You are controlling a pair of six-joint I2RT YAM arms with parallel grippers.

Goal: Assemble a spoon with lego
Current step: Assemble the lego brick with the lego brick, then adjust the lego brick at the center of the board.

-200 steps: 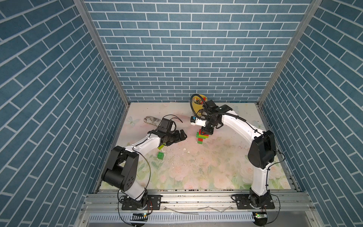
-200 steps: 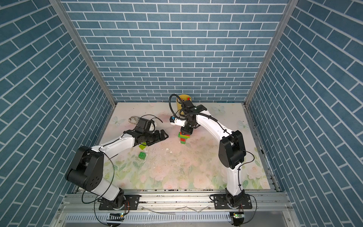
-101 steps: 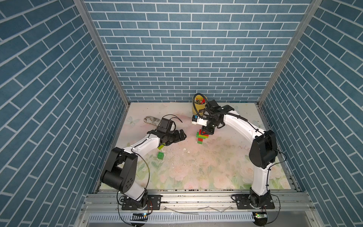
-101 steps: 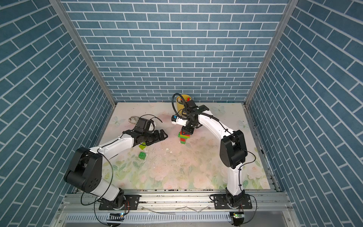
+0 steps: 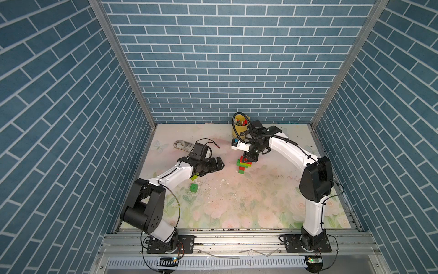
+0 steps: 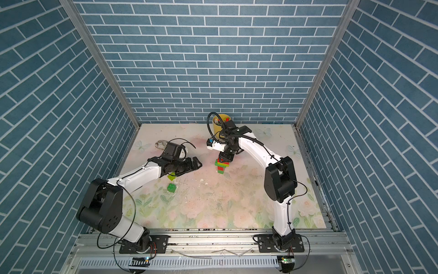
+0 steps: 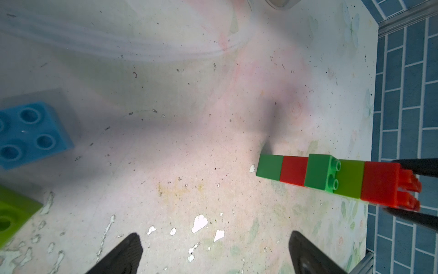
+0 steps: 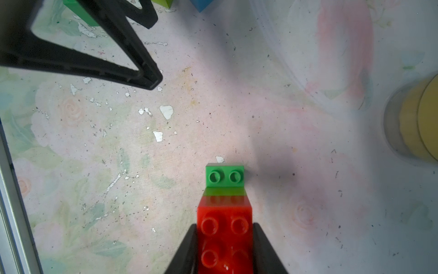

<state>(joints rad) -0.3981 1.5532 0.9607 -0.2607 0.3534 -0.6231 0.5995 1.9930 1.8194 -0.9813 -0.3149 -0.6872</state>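
robot test cell, blue brick-print walls (image 5: pixel 225 59), aluminium frame (image 5: pixel 237 240), floral tabletop (image 5: pixel 237 204)

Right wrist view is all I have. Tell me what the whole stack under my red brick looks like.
Observer: In the left wrist view the stack reads, from the bottom up: green, red, green, lime, red.
Operator: Report the left gripper.
Observer: The left gripper is open and empty, beside the stack but apart from it.
Operator: List the loose bricks.
Observer: A light-blue brick, a lime brick and a dark green brick lie unjoined on the table.
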